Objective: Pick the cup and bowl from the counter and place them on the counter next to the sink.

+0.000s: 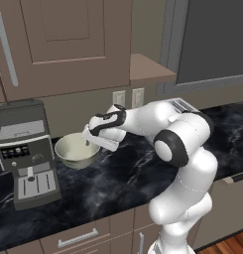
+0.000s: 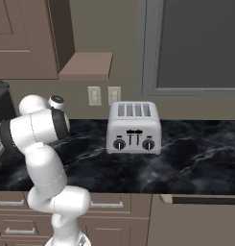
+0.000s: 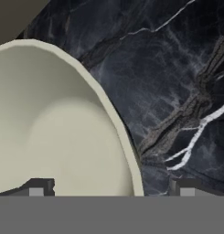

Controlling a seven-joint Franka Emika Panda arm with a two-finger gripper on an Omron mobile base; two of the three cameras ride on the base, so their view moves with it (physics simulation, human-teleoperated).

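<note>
Arm: white links rise from the lower right of the left base view and reach left over the table.
Hand: the hand hangs at the right rim of the bowl; in the hand view its two dark fingertips stand wide apart, one over the bowl's inside, the other over the black marble, so it is open and straddles the rim with nothing gripped.
Bowl: cream-white, deep, upright on the table, just right of the coffee machine and apart from it.
Table: glossy black with thin white veins, running along the wall under the cabinets.
Toaster: a silver four-slot toaster stands on the table to the right, well apart from the bowl, below two wall outlets.
</note>
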